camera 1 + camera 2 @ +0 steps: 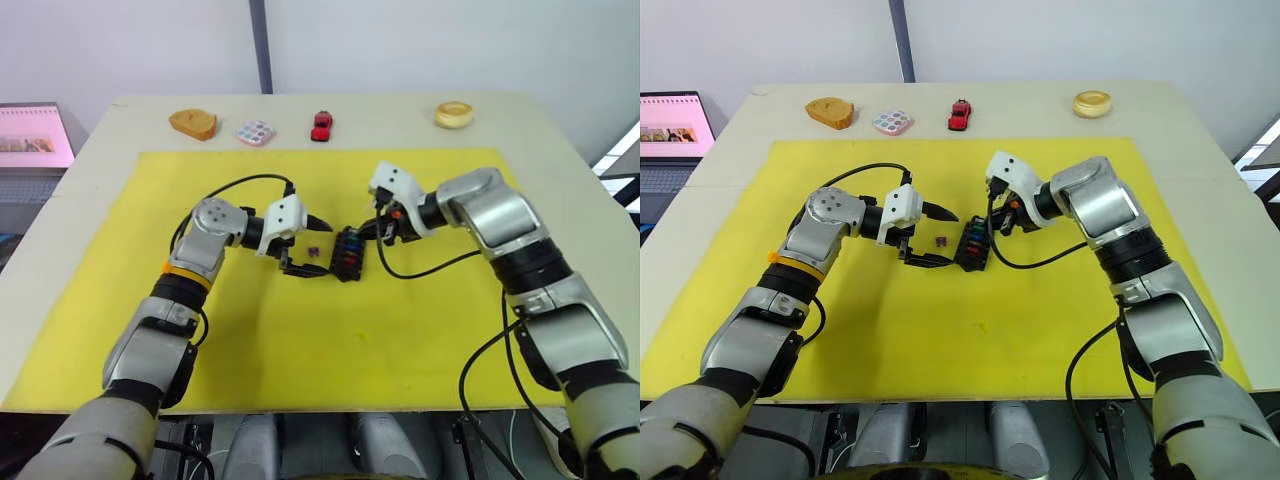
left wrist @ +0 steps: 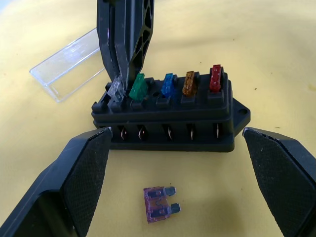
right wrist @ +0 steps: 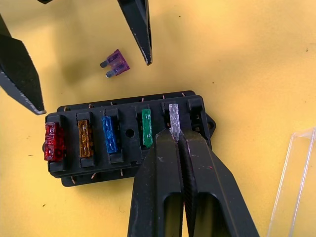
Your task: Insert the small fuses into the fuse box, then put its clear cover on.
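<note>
A yellow mat point(image 1: 330, 340) covered most of the pale table point(image 1: 90, 200). Along the far edge sat a brown bread-like piece point(image 1: 193, 123), a multicoloured square tile point(image 1: 256, 132), a red toy car point(image 1: 321, 125) and a yellowish ring point(image 1: 453, 114). A laptop point(image 1: 30, 135) glowed at the left.

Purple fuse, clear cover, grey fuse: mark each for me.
purple fuse point(image 2: 159, 204), left wrist view, middle of its body, loose on the mat.
clear cover point(image 2: 66, 65), left wrist view, its flat top.
grey fuse point(image 3: 174, 117), right wrist view, exposed top, above the right gripper point(image 3: 181, 143).
</note>
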Robot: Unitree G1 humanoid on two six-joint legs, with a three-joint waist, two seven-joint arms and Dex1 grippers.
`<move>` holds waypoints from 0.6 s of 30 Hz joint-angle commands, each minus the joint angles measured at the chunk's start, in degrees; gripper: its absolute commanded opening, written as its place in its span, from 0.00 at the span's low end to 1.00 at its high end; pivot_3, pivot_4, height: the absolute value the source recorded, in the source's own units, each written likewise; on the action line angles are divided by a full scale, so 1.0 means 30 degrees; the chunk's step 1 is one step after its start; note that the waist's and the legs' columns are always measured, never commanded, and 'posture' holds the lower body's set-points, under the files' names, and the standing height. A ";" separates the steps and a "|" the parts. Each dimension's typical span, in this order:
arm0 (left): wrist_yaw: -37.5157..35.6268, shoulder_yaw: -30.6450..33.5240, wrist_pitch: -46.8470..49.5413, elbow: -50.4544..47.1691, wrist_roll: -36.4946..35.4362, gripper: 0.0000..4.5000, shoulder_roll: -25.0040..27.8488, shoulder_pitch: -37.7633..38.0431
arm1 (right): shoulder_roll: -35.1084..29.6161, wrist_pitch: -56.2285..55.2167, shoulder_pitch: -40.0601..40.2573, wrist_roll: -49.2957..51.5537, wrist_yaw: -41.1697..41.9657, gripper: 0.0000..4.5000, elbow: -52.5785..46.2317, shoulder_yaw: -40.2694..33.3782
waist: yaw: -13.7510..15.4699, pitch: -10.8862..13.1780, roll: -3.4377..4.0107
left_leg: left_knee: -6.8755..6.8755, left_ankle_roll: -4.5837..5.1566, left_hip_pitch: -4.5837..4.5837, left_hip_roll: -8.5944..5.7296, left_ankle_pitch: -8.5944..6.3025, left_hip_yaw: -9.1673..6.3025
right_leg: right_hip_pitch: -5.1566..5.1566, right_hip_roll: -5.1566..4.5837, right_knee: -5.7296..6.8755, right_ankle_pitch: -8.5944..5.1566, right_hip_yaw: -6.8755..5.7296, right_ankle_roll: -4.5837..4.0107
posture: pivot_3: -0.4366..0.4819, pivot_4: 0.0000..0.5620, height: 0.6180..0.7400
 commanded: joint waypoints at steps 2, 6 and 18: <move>0.0196 -0.0080 -0.0226 -0.0590 0.0000 0.99 -0.0104 0.0045 | -0.0511 0.0494 0.0078 0.0424 0.0006 0.00 -0.1156 -0.0506 | 0.0002 0.0004 -0.0001 | -0.0003 0.0000 -0.0005 0.0000 0.0000 -0.0001 | -0.0006 0.0000 -0.0002 0.0000 0.0000 0.0000 | 0.48 0.27 1.00; 0.0233 -0.0083 -0.0224 -0.0561 -0.0002 0.99 -0.0171 0.0016 | -0.0750 0.0715 0.0088 0.0657 -0.0022 0.00 -0.1687 -0.0578 | 0.0003 0.0007 0.0000 | -0.0002 0.0000 -0.0021 0.0000 0.0000 0.0000 | -0.0027 -0.0001 -0.0002 0.0000 0.0000 0.0000 | 0.48 0.27 1.00; 0.0283 -0.0099 -0.0176 -0.0659 -0.0009 0.99 -0.0256 0.0012 | -0.0284 -0.0498 0.0316 -0.0146 -0.1058 0.00 -0.0821 0.0243 | 0.0002 0.0009 0.0000 | -0.0008 0.0000 -0.0023 0.0000 0.0000 0.0003 | -0.0031 0.0000 -0.0003 0.0000 0.0001 0.0000 | 0.48 0.27 1.00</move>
